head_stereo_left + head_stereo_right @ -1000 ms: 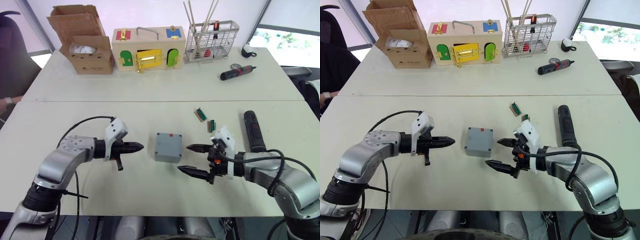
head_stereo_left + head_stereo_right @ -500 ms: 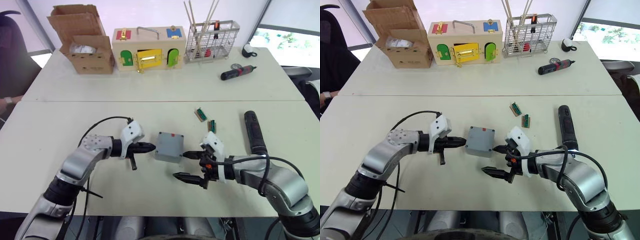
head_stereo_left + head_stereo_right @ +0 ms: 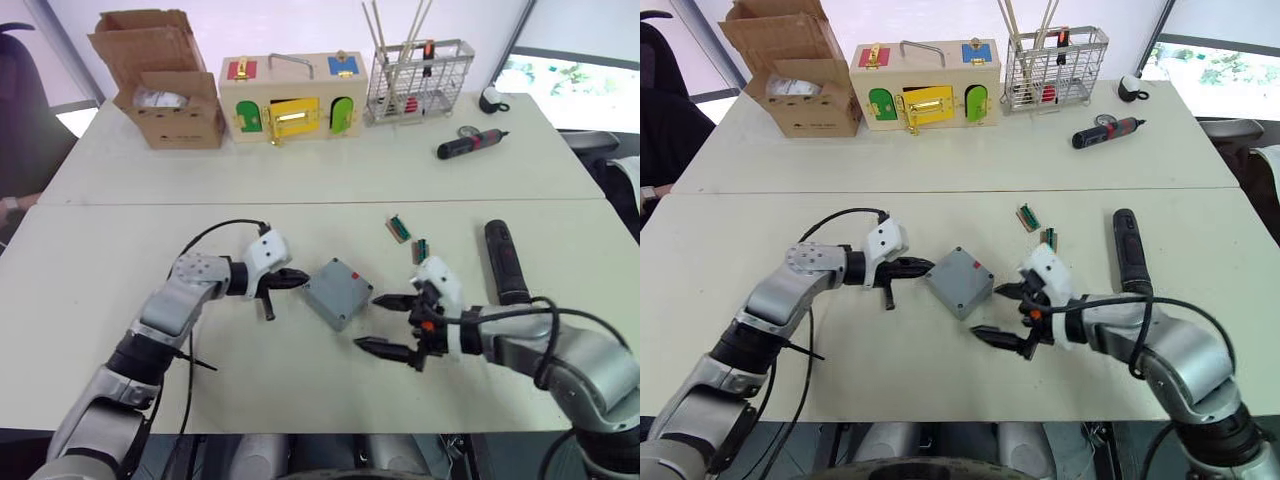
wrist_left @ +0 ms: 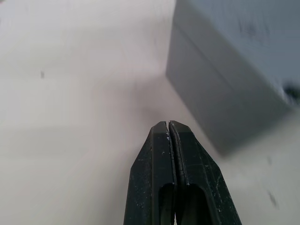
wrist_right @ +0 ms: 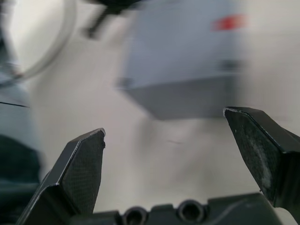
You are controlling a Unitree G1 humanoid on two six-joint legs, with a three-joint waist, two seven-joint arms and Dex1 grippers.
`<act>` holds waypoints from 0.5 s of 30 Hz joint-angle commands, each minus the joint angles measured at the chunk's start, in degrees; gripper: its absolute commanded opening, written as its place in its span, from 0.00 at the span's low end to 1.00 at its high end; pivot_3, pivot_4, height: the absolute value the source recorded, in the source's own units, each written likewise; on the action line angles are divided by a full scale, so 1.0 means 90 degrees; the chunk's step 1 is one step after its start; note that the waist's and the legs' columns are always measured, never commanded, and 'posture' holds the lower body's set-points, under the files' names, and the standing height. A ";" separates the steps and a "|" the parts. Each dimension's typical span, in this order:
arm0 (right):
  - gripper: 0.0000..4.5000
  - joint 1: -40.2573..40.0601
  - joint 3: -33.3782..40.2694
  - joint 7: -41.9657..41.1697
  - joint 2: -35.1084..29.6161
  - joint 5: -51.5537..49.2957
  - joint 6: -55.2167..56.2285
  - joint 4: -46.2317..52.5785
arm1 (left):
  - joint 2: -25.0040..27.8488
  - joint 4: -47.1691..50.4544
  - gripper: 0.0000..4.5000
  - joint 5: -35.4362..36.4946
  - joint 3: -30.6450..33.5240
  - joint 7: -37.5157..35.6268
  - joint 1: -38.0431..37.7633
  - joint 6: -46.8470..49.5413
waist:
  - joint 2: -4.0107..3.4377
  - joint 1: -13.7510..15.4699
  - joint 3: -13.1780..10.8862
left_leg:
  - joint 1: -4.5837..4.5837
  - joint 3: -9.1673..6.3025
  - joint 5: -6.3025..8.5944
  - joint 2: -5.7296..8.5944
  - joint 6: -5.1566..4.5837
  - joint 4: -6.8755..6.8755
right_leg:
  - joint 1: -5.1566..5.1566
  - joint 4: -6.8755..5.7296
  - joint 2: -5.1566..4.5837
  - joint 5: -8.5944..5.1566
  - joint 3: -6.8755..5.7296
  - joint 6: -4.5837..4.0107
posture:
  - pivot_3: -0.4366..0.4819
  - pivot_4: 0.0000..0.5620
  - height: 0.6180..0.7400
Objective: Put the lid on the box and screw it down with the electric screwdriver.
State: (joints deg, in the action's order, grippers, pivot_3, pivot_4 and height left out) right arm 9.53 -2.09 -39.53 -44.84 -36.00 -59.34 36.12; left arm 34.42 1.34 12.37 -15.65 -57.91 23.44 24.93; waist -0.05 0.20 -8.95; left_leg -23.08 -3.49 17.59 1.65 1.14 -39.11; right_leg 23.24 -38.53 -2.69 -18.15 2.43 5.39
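Sitting skewed on table, grey box, red mark on top; left hand closed, empty; right hand wide open.

The box lies turned cornerwise on the near table, hemmed on two sides: the left gripper, fingers pressed together, sits at its left corner, and the right gripper, fingers spread wide, just off its right. Bare tabletop lies in front of and behind it. Two small green parts and the electric screwdriver lie further right.
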 commanded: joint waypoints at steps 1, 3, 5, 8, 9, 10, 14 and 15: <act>1.00 0.0156 -0.0232 -0.0363 -0.0294 0.0391 0.0599 -0.0288 | 0.0381 0.0946 0.00 0.0401 0.0226 -0.0318 -0.0440 0.0445 | 0.0000 -0.0007 0.0000 | 0.0000 0.0000 0.0000 -0.0001 0.0000 0.0000 | 0.0001 0.0000 0.0000 0.0000 0.0000 0.0000 | 0.48 0.27 1.00; 1.00 0.0224 -0.0404 -0.0528 -0.0399 0.0568 0.0825 -0.0465 | 0.0533 0.1291 0.00 0.0532 0.0253 -0.0382 -0.0673 0.0687 | 0.0000 0.0010 0.0000 | -0.0001 0.0000 0.0001 -0.0003 -0.0001 0.0001 | 0.0000 0.0002 0.0000 0.0000 0.0000 0.0000 | 0.48 0.27 1.00; 1.00 0.0372 -0.0539 -0.0646 -0.0358 0.0682 0.1010 -0.0665 | 0.0581 0.1527 0.00 0.0619 0.0244 -0.0358 -0.0846 0.0884 | 0.0000 0.0039 0.0000 | -0.0001 0.0000 0.0000 -0.0003 -0.0001 -0.0002 | -0.0004 0.0002 -0.0001 0.0000 0.0000 0.0000 | 0.48 0.27 1.00; 1.00 0.0701 -0.0890 -0.0781 -0.0261 0.0989 0.1312 -0.1007 | 0.0450 0.1704 0.00 0.0619 0.0171 -0.0180 -0.0943 0.1022 | 0.0000 0.0049 0.0000 | -0.0001 0.0002 0.0000 -0.0003 -0.0001 -0.0007 | -0.0007 0.0002 -0.0002 0.0000 0.0000 0.0000 | 0.48 0.27 1.00; 1.00 0.0800 -0.1007 -0.0832 -0.0247 0.1094 0.1405 -0.1103 | 0.0354 0.1706 0.00 0.0583 0.0162 -0.0072 -0.0926 0.1003 | 0.0000 0.0054 0.0000 | 0.0000 0.0002 0.0000 -0.0003 -0.0001 -0.0007 | -0.0007 0.0002 -0.0002 0.0000 0.0000 0.0000 | 0.48 0.27 1.00; 1.00 0.0885 -0.1091 -0.0892 -0.0225 0.1154 0.1470 -0.1172 | 0.0235 0.1682 0.00 0.0558 0.0176 0.0066 -0.0888 0.1019 | 0.0000 0.0055 0.0000 | 0.0000 0.0002 0.0000 -0.0002 -0.0001 -0.0007 | -0.0007 0.0002 -0.0002 0.0000 0.0000 0.0000 | 0.48 0.27 1.00; 1.00 0.1123 -0.1309 -0.1172 -0.0089 0.1082 0.1460 -0.1155 | 0.0009 0.1566 0.00 0.0500 0.0144 0.0234 -0.0734 0.1049 | 0.0001 0.0042 -0.0001 | -0.0003 0.0001 0.0001 -0.0003 -0.0002 -0.0006 | -0.0003 0.0003 -0.0001 0.0000 0.0000 0.0000 | 0.48 0.27 1.00; 1.00 0.1124 -0.1341 -0.1216 -0.0065 0.1042 0.1414 -0.1085 | -0.0003 0.1513 0.00 0.0457 0.0122 0.0244 -0.0704 0.0983 | 0.0001 0.0042 -0.0001 | -0.0003 0.0001 0.0001 -0.0003 -0.0001 -0.0006 | -0.0001 0.0002 -0.0001 0.0000 0.0000 0.0000 | 0.48 0.27 1.00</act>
State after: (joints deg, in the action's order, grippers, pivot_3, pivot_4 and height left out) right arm 19.00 -14.16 -49.47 -45.91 -25.99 -46.99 24.36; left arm 34.38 14.64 16.73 -14.77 -56.00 16.62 34.54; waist -0.04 0.58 -8.95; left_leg -23.11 -3.48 17.59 1.63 1.13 -39.15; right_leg 23.23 -38.52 -2.70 -18.15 2.43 5.38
